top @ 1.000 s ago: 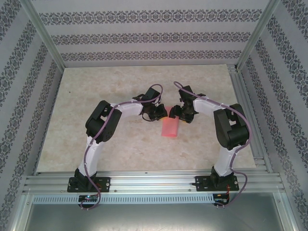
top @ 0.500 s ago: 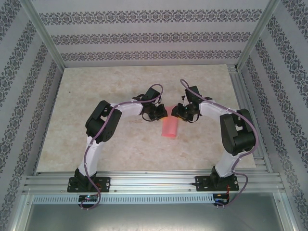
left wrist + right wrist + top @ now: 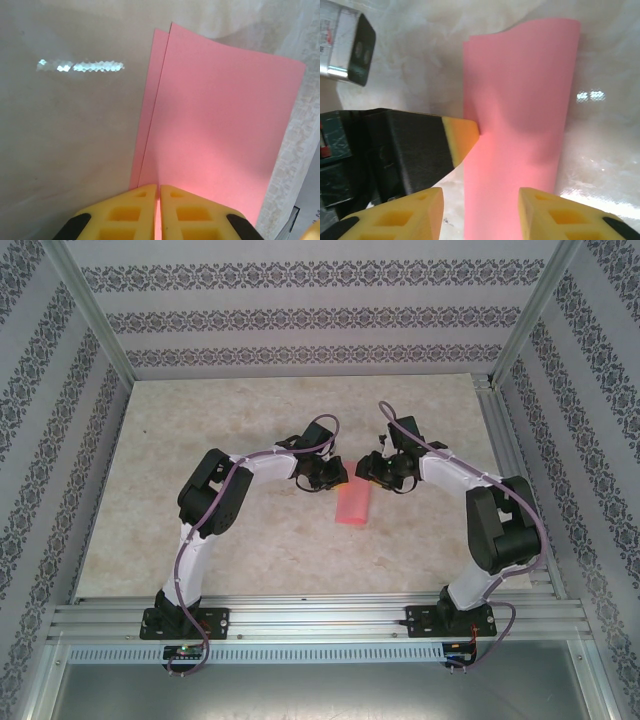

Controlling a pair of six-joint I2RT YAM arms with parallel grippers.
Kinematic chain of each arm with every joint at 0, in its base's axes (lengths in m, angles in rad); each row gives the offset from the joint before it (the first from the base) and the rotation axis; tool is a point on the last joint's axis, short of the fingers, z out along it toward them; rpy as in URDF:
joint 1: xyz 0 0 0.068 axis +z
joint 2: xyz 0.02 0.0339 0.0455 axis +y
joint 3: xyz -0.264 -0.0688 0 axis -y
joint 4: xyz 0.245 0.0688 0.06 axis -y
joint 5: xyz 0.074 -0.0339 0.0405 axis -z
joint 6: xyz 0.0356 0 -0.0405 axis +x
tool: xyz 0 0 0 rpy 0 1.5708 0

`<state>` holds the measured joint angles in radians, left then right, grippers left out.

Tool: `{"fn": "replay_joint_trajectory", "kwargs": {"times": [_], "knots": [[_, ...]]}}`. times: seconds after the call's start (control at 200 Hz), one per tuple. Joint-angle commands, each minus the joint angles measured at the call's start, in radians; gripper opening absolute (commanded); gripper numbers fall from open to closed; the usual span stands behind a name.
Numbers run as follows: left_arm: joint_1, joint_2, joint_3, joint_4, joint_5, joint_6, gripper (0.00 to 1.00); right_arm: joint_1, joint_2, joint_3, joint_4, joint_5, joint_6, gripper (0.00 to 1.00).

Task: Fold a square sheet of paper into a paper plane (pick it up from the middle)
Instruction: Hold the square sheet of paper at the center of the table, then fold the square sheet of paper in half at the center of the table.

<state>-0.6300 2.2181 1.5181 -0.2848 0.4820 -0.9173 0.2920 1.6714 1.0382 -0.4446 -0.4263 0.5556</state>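
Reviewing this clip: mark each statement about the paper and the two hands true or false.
1. The left hand is shut on the pink paper. True.
2. The right hand is clamped shut. False: its fingers stand apart.
3. The paper is doubled over, with two layers showing. True.
4. The paper is already a pointed dart. False: it is a folded rectangle.

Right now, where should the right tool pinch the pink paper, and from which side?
Probably the edge of the pink paper across from where the left tool pinches it, coming in from the right. It is thin, doubled and bowed, so an edge pinch suits it best, and the right tool hangs open just there.
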Motion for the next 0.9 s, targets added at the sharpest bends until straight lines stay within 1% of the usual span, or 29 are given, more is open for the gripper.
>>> {"fn": "replay_joint_trajectory", "kwargs": {"times": [0.0, 0.055, 0.125, 0.295, 0.53, 0.789, 0.899], "knots": [[-0.014, 0.029, 0.027, -0.049, -0.02, 0.026, 0.13, -0.002, -0.01, -0.015, 0.044, -0.079, 0.015, 0.41], [-0.015, 0.03, 0.029, -0.049, -0.018, 0.026, 0.13, -0.002, 0.001, -0.023, 0.062, -0.101, 0.022, 0.4], [-0.015, 0.032, 0.032, -0.054, -0.017, 0.029, 0.13, -0.003, 0.023, -0.038, 0.062, -0.092, 0.022, 0.38], [-0.014, 0.034, 0.031, -0.059, -0.017, 0.033, 0.13, -0.01, 0.071, -0.074, 0.106, -0.126, 0.024, 0.36], [-0.015, 0.04, 0.039, -0.059, -0.014, 0.032, 0.13, -0.016, 0.1, -0.076, 0.056, -0.047, -0.016, 0.37], [-0.015, 0.047, 0.041, -0.062, -0.01, 0.033, 0.13, -0.024, 0.132, -0.091, 0.058, -0.031, -0.016, 0.38], [-0.014, 0.048, 0.039, -0.061, -0.012, 0.034, 0.13, -0.027, 0.153, -0.122, 0.088, -0.035, -0.01, 0.38]]}}
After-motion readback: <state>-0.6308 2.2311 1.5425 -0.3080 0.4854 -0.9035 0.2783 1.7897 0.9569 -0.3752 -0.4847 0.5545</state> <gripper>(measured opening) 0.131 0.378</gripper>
